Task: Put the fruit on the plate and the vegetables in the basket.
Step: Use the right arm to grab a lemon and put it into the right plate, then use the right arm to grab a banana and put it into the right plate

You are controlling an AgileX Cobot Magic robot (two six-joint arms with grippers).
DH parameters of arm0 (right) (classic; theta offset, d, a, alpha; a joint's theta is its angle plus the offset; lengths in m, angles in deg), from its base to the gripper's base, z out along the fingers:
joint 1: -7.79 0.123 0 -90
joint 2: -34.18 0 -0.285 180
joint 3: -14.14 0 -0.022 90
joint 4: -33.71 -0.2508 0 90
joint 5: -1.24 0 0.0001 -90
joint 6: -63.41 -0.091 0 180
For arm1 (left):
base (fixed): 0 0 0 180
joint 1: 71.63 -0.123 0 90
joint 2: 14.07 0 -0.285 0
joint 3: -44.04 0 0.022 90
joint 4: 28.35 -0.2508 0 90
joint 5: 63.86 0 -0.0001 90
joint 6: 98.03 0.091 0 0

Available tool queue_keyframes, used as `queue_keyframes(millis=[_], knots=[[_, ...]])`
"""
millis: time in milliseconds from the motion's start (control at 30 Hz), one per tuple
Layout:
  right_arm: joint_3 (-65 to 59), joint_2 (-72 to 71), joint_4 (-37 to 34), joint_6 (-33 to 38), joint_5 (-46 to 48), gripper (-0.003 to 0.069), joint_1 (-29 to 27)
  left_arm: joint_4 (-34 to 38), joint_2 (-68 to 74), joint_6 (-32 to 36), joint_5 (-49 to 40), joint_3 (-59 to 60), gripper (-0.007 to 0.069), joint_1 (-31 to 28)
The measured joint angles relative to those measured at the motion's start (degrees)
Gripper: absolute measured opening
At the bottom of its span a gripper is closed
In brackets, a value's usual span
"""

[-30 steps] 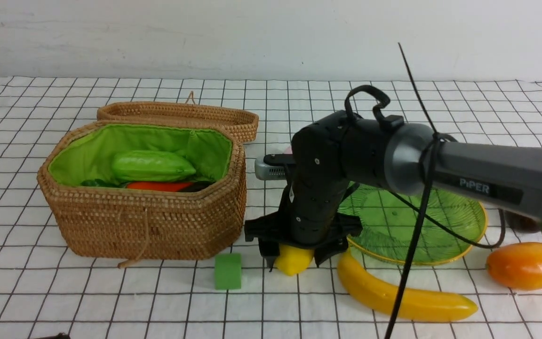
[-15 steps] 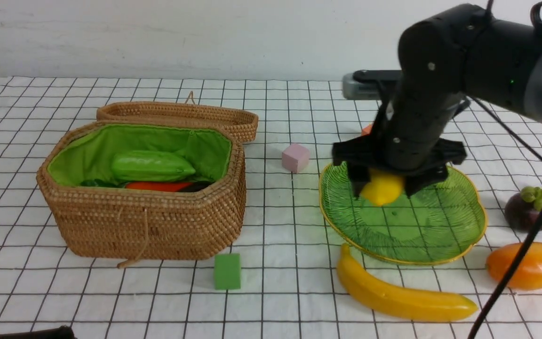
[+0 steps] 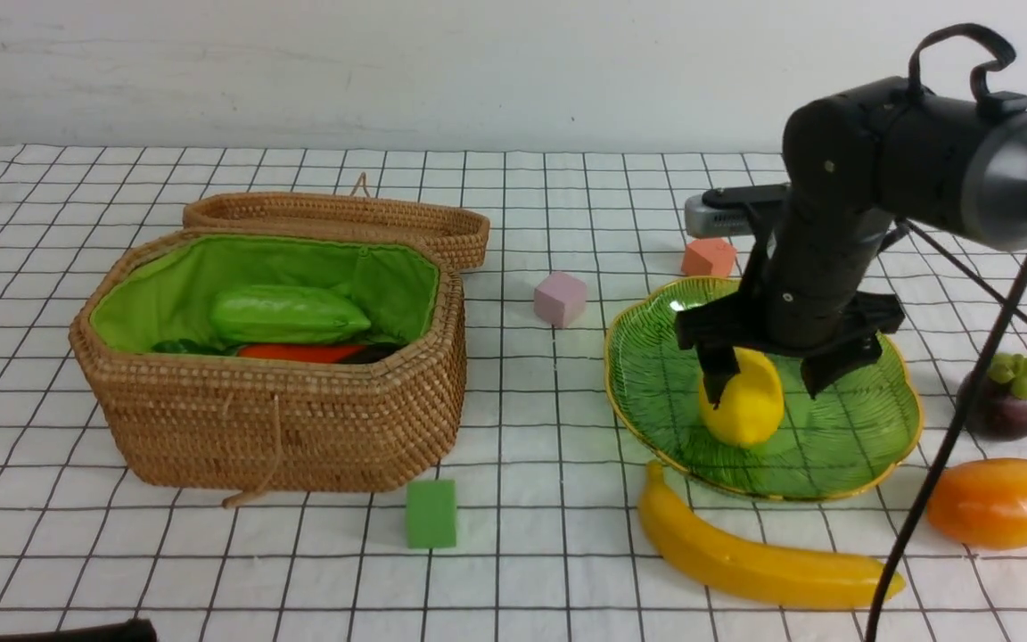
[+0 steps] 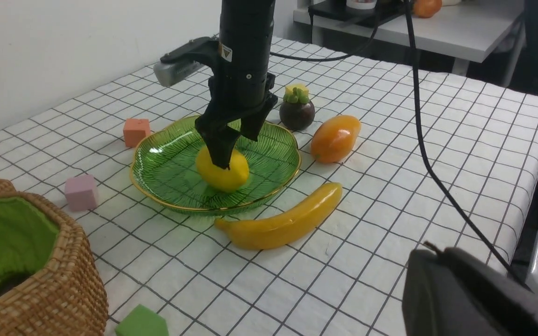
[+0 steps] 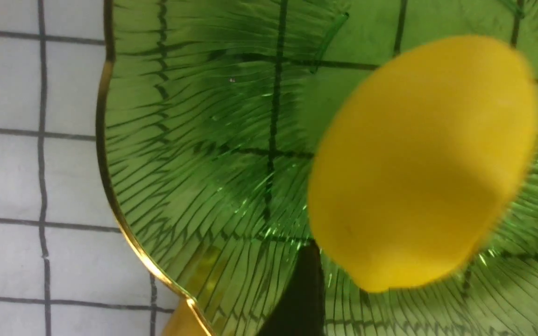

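Black right end effector point(image 3: 774, 392) spreads wide over the green plate point(image 3: 843, 446), its grip on the lemon point(image 3: 750, 406) released.

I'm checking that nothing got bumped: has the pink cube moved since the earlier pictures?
No; the pink cube sits in the same spot beside the basket lid.

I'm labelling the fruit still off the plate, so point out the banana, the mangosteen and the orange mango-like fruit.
Banana point(image 3: 759, 557): front view, middle.
Mangosteen point(image 3: 1000, 408): front view, purple body.
Mango-like fruit point(image 4: 336, 138): left wrist view, middle.
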Motion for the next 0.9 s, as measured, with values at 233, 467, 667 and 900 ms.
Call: queue_keyframes(millis=[233, 467, 667, 900], knots=[[-2.3, -9.6, -0.7, 8.9, 7.1, 0.0578, 1.7, -0.2, 0.0, 0.0, -0.1, 0.0, -0.0006, 0.0], [-27.6, -23.2, -1.1, 23.8, -1.6, 0.0478, 8.7, -0.2, 0.0, 0.0, -1.5, 0.0, -0.0006, 0.0], [-40.5, -26.5, -1.2, 36.8, -14.2, 0.0476, 9.5, -0.2, 0.0, 0.0, -1.9, 0.0, -0.0006, 0.0], [-42.7, -22.8, 0.7, 40.0, -22.8, 0.0476, 9.6, -0.2, 0.0, 0.0, -2.4, 0.0, -0.0006, 0.0]])
